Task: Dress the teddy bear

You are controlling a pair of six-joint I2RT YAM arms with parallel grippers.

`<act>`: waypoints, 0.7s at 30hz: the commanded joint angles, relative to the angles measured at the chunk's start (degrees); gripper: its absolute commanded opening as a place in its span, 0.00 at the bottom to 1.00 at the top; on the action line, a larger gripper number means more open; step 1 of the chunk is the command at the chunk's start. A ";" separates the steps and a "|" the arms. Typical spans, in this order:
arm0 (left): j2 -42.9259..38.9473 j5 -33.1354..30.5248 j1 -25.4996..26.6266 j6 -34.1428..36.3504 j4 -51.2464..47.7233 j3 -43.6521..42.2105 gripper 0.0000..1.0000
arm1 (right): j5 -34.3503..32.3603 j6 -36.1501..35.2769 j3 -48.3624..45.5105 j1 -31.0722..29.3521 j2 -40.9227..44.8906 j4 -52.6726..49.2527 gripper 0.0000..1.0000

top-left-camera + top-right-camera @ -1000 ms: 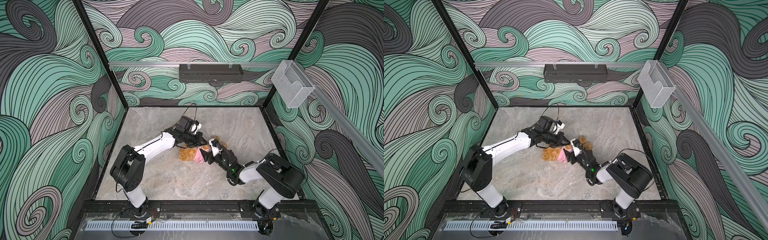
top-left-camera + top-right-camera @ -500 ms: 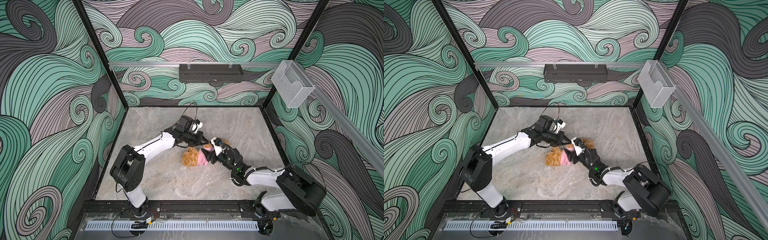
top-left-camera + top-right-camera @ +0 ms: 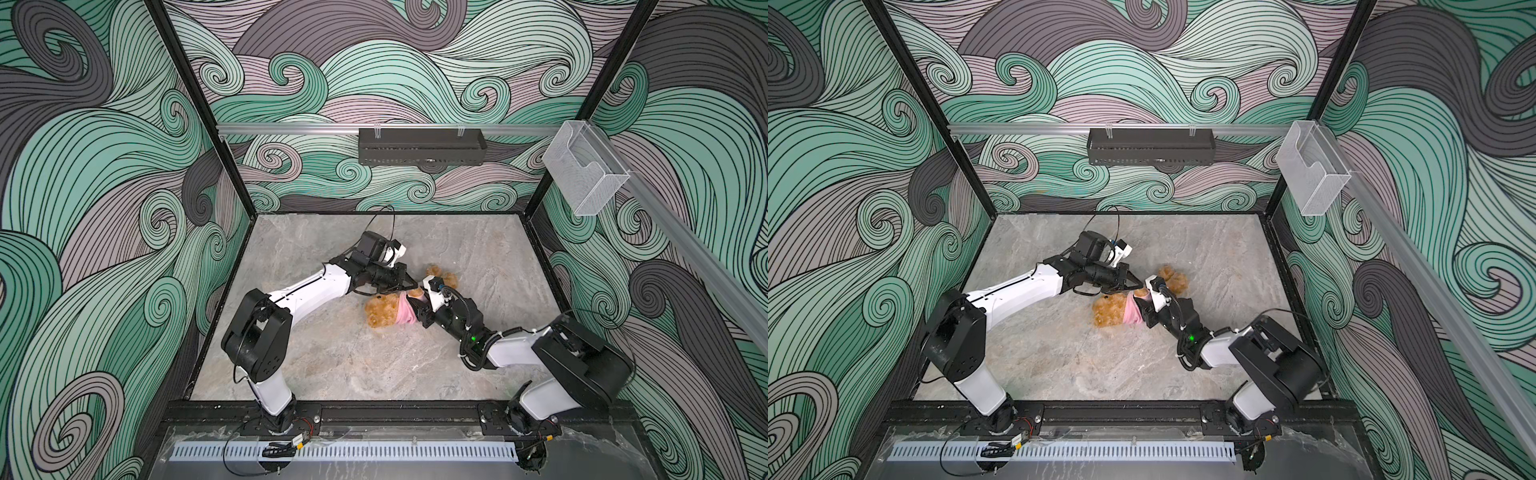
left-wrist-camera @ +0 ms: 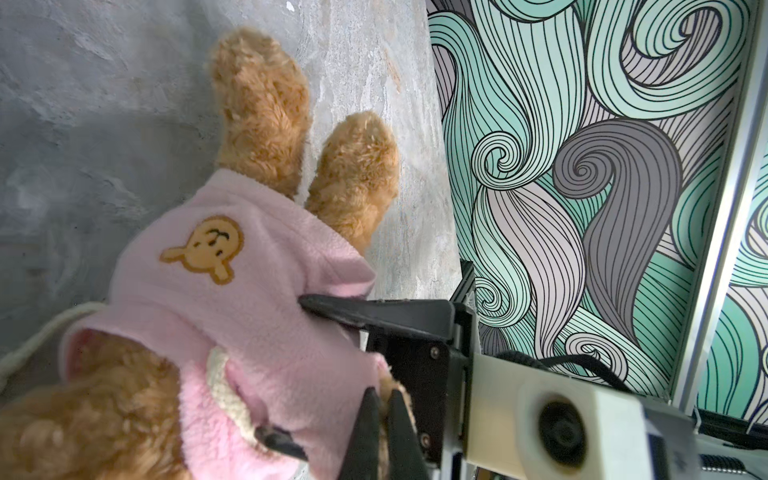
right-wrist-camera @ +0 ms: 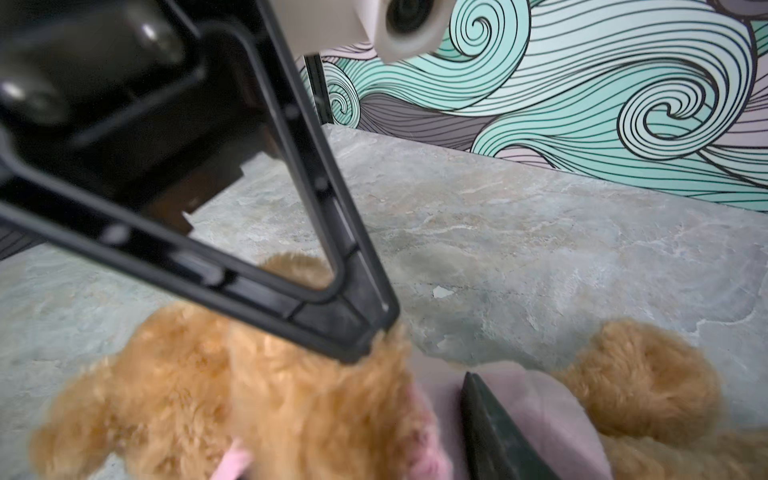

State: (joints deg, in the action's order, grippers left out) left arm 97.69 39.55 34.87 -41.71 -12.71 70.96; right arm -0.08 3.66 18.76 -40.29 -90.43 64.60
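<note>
My right gripper [image 4: 291, 374] has half-closed around the jumper [image 4: 249, 291], hold unclear; left gripper [image 5: 370, 345] pinches the teddy bear [image 4: 266, 104] alongside, so I judge a tug comes next.

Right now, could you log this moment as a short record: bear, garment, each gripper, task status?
teddy bear: lying on the table, head toward the left in both top views, legs bare
pink garment: on the bear's torso, bear-face patch showing
left gripper: shut, pinching the bear's fur beside the garment
right gripper: one finger on either side of the clothed torso; firm grip cannot be told
status: garment on the body; whether the arms are through cannot be told
</note>
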 commanded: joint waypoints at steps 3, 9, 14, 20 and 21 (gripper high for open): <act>-1.28 8.50 -0.82 -9.08 9.14 1.03 0.00 | -6.04 0.82 -3.93 -0.05 -8.58 1.88 0.53; -2.05 9.50 -0.85 -11.18 8.51 3.36 0.00 | -7.86 0.65 -4.44 -0.31 -12.64 5.07 0.55; -3.02 8.91 -0.95 -9.63 4.97 5.28 0.00 | -8.44 0.48 -4.79 -0.31 -12.52 5.69 0.58; -3.57 6.79 -1.03 -4.06 -1.71 6.19 0.00 | -8.93 -0.35 -4.57 -0.05 -9.77 2.18 0.66; -3.75 6.30 -1.06 -2.59 -3.27 6.36 0.00 | -8.76 -0.47 -4.61 0.04 -9.30 1.58 0.68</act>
State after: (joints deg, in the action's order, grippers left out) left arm 98.78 41.25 34.17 -48.69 -14.76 72.10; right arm -5.04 3.53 16.23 -41.19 -99.00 78.96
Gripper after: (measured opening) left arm 0.049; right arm 0.674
